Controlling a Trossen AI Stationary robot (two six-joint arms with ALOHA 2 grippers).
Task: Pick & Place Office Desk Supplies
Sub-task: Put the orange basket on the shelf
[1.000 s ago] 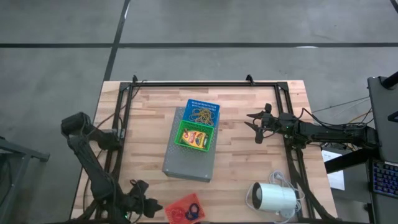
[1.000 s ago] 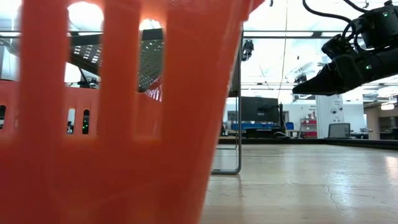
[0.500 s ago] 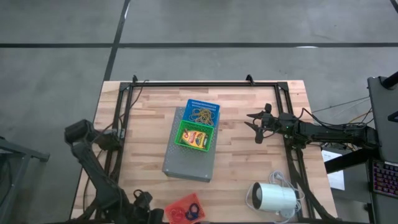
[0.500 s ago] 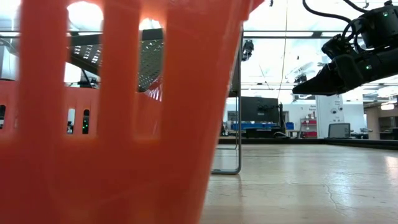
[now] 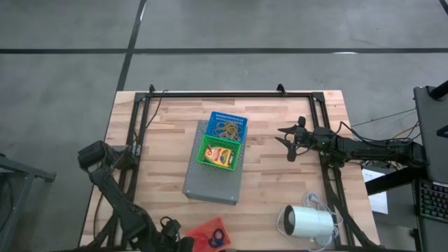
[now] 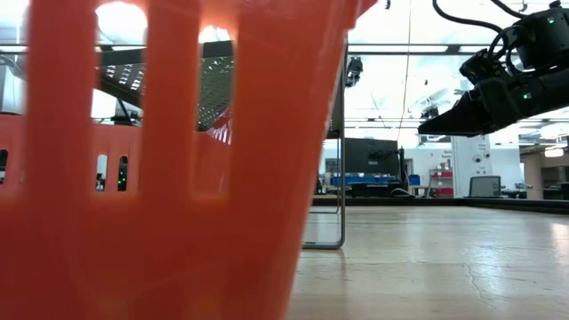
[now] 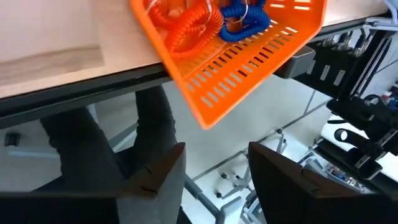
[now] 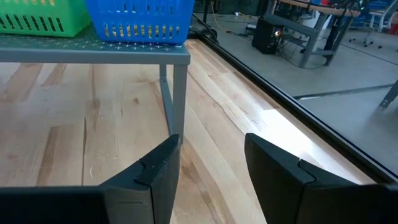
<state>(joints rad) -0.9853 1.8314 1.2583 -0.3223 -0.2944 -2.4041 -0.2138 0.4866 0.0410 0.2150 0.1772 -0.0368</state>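
Baskets sorted, left tool off the desk edge

Supplies appear grouped by kind, which likely explains the layout. A blue basket (image 5: 228, 124) holding tan rubber bands (image 5: 227, 129) and a green basket (image 5: 220, 154) holding a yellow crayon box (image 5: 220, 155) sit touching, end to end, on a grey slab (image 5: 210, 183) near the centre of the high view. An orange basket (image 5: 209, 235) with red and blue rings (image 7: 211, 17) stands apart at the bottom edge of that view, at the desk's (image 5: 168, 140) near edge; the left wrist view shows it overhanging the edge, probably because it was set down within easy reach of the left arm.

Left tool (image 7: 214, 168) sits at the bottom left of the high view, just beside the orange basket and beyond the desk edge. Its fingers stand apart with nothing between them. In its wrist view the orange basket fills the upper middle of the frame, close ahead but not touched.

Right tool (image 5: 288, 142) hovers at the middle right of the high view, part open and empty, above bare wood. The blue and green baskets lie near it toward the frame's centre; in its own view they appear at the upper left on the slab.

A white cylinder (image 5: 308, 223) with a cord rests at the lower right.
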